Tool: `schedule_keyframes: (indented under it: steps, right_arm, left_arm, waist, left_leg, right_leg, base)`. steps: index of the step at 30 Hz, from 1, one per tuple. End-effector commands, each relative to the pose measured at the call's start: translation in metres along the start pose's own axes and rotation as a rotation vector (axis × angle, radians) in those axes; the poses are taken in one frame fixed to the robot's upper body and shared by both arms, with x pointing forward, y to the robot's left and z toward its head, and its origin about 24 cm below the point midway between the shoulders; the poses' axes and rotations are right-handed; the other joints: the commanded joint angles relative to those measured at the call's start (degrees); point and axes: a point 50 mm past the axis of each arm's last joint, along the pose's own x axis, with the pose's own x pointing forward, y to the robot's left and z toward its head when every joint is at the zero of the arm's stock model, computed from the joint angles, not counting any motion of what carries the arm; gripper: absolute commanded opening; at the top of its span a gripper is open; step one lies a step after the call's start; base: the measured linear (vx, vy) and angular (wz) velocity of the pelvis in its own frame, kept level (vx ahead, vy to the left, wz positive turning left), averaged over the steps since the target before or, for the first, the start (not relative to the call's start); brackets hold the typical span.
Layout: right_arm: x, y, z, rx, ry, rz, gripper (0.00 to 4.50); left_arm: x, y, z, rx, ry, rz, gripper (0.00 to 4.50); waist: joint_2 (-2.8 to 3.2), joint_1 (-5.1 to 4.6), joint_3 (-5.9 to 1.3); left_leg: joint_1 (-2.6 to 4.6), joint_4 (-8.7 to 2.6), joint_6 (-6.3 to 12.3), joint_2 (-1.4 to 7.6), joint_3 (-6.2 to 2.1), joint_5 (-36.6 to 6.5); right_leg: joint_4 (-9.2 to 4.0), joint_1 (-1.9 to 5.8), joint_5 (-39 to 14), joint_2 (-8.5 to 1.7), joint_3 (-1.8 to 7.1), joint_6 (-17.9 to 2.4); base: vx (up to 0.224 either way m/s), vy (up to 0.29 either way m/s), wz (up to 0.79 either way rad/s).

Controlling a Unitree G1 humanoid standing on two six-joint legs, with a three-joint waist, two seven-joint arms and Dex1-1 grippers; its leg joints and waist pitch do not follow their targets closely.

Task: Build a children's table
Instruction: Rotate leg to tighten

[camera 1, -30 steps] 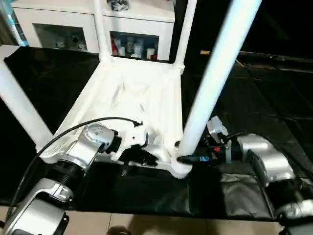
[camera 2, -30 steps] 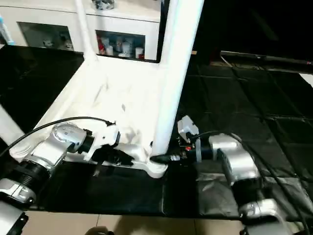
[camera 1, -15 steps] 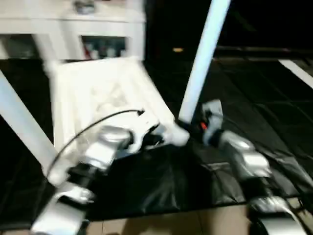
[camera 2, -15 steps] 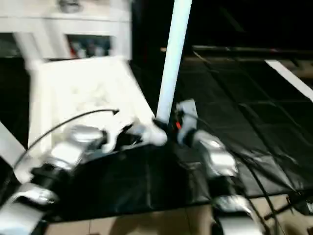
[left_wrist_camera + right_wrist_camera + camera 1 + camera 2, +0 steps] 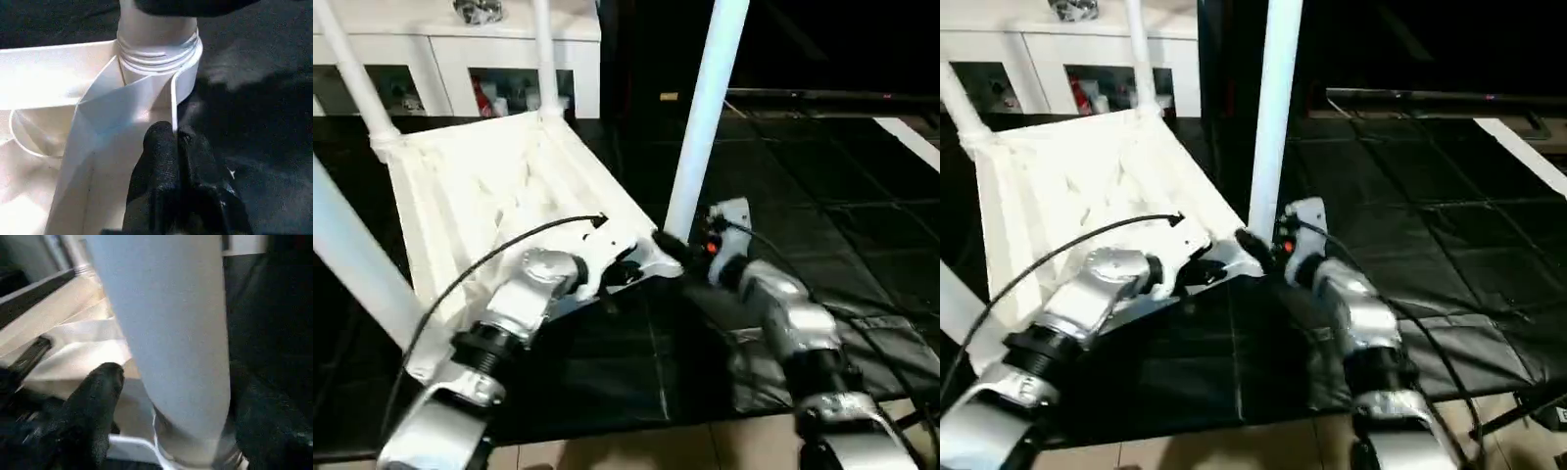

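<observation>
Right wrist view: right end effector (image 5: 166,431) straddling the near-corner leg (image 5: 161,333) just above its threaded socket, black fingers (image 5: 93,401) spread either side with a gap showing, so open around it rather than clamped. Left end effector (image 5: 178,147) pinched shut on the thin rim of the upturned table top (image 5: 480,196), resting ribs-up on the black floor mat (image 5: 822,196). Best done by steadying that rim, closing squarely on the leg low down, then twisting upright to avoid cross-threading.

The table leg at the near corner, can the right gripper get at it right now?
Probably yes: the right gripper sits at the leg base, a finger beside it, nothing between.
</observation>
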Motion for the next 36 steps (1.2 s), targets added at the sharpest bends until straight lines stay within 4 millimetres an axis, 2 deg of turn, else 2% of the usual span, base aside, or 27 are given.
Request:
schedule_keyframes:
  steps: [1,3,4,7,8,11,13,14,16,17,18,24,27,28,29,34,36]
  right_arm:
    - [0.001,0.015,-0.001,-0.012,0.016,0.166,3.74]
    - [-0.01,0.013,0.001,-0.054,0.03,0.226,4.08]
    - [-0.017,0.011,0.003,-0.078,0.053,0.267,4.11]
    - [-0.03,0.006,0.008,-0.103,0.096,0.349,4.25]
    - [-0.03,0.006,0.008,-0.103,0.097,0.35,4.46]
    - [-0.038,0.005,0.014,-0.097,0.134,0.432,4.46]
    - [-0.045,0.004,0.018,-0.114,0.186,0.506,4.46]
    - [-0.046,0.003,0.019,-0.12,0.199,0.516,4.46]
    - [-0.047,0.002,0.02,-0.124,0.211,0.526,4.46]
    - [-0.046,0.0,0.021,-0.159,0.243,0.54,4.46]
    - [-0.045,-0.001,0.021,-0.175,0.25,0.545,4.46]
    - [-0.043,0.0,0.022,-0.207,0.258,0.619,4.46]
    - [-0.043,0.001,0.021,-0.193,0.259,0.649,4.19]
    - [-0.042,0.002,0.021,-0.193,0.266,0.663,4.19]
    - [-0.042,0.002,0.021,-0.195,0.269,0.666,4.08]
    - [-0.036,0.004,0.02,-0.204,0.28,0.706,3.67]
    - [-0.036,0.005,0.02,-0.203,0.282,0.72,3.51]
  left_arm:
    - [-0.003,-0.001,0.011,0.075,-0.045,-0.041,0.0]
    - [-0.008,-0.002,0.006,0.109,-0.044,-0.098,0.0]
    - [-0.012,-0.004,0.002,0.129,-0.042,-0.152,0.0]
    - [-0.019,-0.005,-0.009,0.182,0.006,-0.241,0.0]
    - [-0.019,-0.005,-0.009,0.182,0.007,-0.242,0.0]
    - [-0.024,-0.005,-0.013,0.219,0.025,-0.294,0.0]
    - [-0.028,-0.005,-0.013,0.234,0.025,-0.344,0.0]
    - [-0.029,-0.004,-0.013,0.235,0.023,-0.353,0.0]
    - [-0.03,-0.004,-0.013,0.239,0.021,-0.363,0.0]
    - [-0.032,-0.006,-0.013,0.261,0.029,-0.418,0.0]
    - [-0.033,-0.007,-0.014,0.267,0.033,-0.44,0.0]
    - [-0.035,-0.012,-0.013,0.301,0.048,-0.544,0.0]
    - [-0.035,-0.013,-0.014,0.309,0.052,-0.563,0.0]
    - [-0.036,-0.015,-0.014,0.313,0.054,-0.578,0.0]
    - [-0.036,-0.015,-0.014,0.315,0.058,-0.583,0.0]
    - [-0.036,-0.014,-0.017,0.329,0.078,-0.592,0.0]
    - [-0.036,-0.013,-0.017,0.331,0.08,-0.589,0.0]
  waist:
    - [0.24,0.5,-3.79]
    - [0.25,0.68,-3.77]
    - [0.02,0.7,-3.74]
    - [-0.15,1.25,-3.58]
    - [0.02,1.38,-3.53]
    - [-0.06,1.78,-3.49]
    - [-0.03,2.23,-3.5]
    - [-0.05,2.61,-3.6]
    - [-0.14,2.7,-3.64]
    - [0.33,2.88,-3.65]
    - [0.07,2.78,-3.73]
    - [0.13,3.07,-3.86]
    - [0.14,3.37,-3.85]
    - [-0.84,3.41,-3.81]
    - [-0.3,3.67,-3.75]
    - [-0.27,3.77,-3.69]
    - [-0.3,3.79,-3.77]
  left_leg:
    - [0.1,-3.61,2.37,1.74,-1.02,-8.83]
    - [0.06,-3.57,2.61,1.8,-0.96,-8.58]
    - [0.1,-3.59,2.67,1.83,-0.91,-9.09]
    - [0.2,-3.63,2.76,1.88,-0.91,-9.83]
    - [0.29,-3.69,2.54,2.02,-0.9,-9.98]
    - [0.5,-3.69,2.05,2.05,-0.89,-10.41]
    - [0.34,-3.58,2.24,1.99,-0.82,-10.04]
    - [0.3,-3.48,2.25,2.08,-0.72,-9.42]
    - [0.23,-3.48,2.07,2.09,-0.78,-9.12]
    - [0.33,-3.45,1.84,2.08,-0.82,-9.19]
    - [0.21,-3.44,1.63,2.03,-0.8,-9.17]
    - [0.39,-3.37,1.6,2.18,-0.71,-8.7]
    - [0.32,-3.31,2.0,2.22,-0.71,-8.51]
    - [0.31,-3.3,2.13,2.23,-0.6,-8.57]
    - [0.3,-3.38,1.99,2.26,-0.71,-8.63]
    - [0.52,-3.42,1.14,2.3,-0.7,-10.0]
    - [0.38,-3.41,1.28,2.31,-0.75,-9.56]
  right_leg:
    - [-4.73,3.47,-9.74,-4.48,3.53,-8.86]
    - [-4.62,3.41,-9.16,-4.57,3.57,-9.17]
    - [-4.7,3.33,-9.9,-4.59,3.55,-9.28]
    - [-4.98,3.31,-12.79,-4.64,3.54,-8.33]
    - [-4.97,3.12,-13.27,-4.66,3.54,-8.3]
    - [-5.06,3.03,-14.41,-4.66,3.5,-8.28]
    - [-5.07,3.18,-14.43,-4.6,3.45,-8.06]
    - [-4.84,3.17,-13.43,-4.64,3.53,-8.14]
    - [-4.63,3.14,-12.62,-4.67,3.47,-8.42]
    - [-4.66,3.02,-12.79,-4.8,3.48,-8.62]
    - [-4.66,3.15,-12.57,-4.71,3.42,-8.72]
    - [-4.16,3.07,-9.55,-4.65,3.46,-10.34]
    - [-4.05,3.15,-8.58,-4.67,3.44,-10.83]
    - [-4.13,3.19,-9.25,-4.66,3.41,-10.61]
    - [-4.16,3.13,-10.81,-4.83,3.43,-10.29]
    - [-4.47,2.91,-13.33,-4.89,3.49,-9.48]
    - [-4.27,3.03,-12.35,-4.84,3.46,-9.57]
  base:
    - [0.0,0.0,0.0]
    - [0.0,0.0,0.0]
    - [0.0,0.0,0.0]
    - [0.0,0.0,0.0]
    - [0.0,0.0,0.0]
    - [0.0,0.0,0.0]
    - [0.0,0.0,0.0]
    - [0.0,0.0,0.0]
    - [0.0,0.0,0.0]
    - [0.0,0.0,0.0]
    - [0.0,0.0,0.0]
    - [0.0,0.0,0.0]
    - [0.0,0.0,0.0]
    - [0.0,0.0,0.0]
    - [0.0,0.0,0.0]
    - [0.0,0.0,0.0]
    - [0.0,0.0,0.0]
